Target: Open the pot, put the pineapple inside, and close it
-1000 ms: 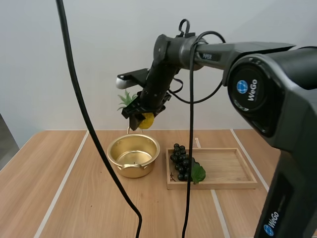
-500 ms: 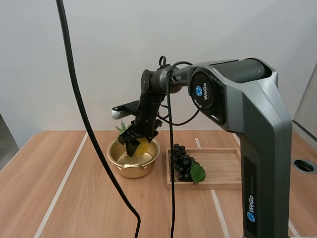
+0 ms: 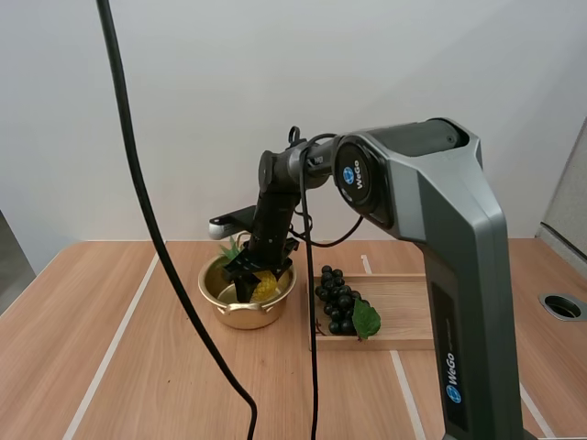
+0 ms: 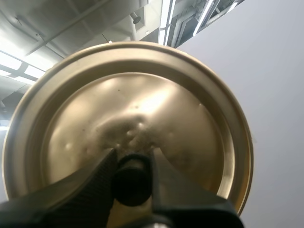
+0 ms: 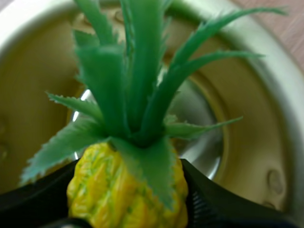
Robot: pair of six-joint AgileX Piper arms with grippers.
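Observation:
A gold pot (image 3: 226,313) stands open on the table. My right gripper (image 3: 250,280) reaches down into it, shut on a yellow pineapple (image 3: 265,288) with green leaves (image 3: 231,249). In the right wrist view the pineapple (image 5: 126,190) is pinched between the black fingers (image 5: 213,206), its leaves (image 5: 130,80) pointing over the pot's shiny inside (image 5: 247,142). The left wrist view has my left gripper (image 4: 133,178) shut on the black knob (image 4: 132,183) of the gold lid (image 4: 142,109), which is held up in the air.
A wooden tray (image 3: 417,312) lies to the right of the pot, holding a bunch of dark grapes (image 3: 337,301) with a green leaf (image 3: 366,320). Bare wooden table (image 3: 138,367) spreads to the left and in front.
My right gripper has come down with the pineapple from above the pot into the pot's opening. The gripper has barely moved sideways.

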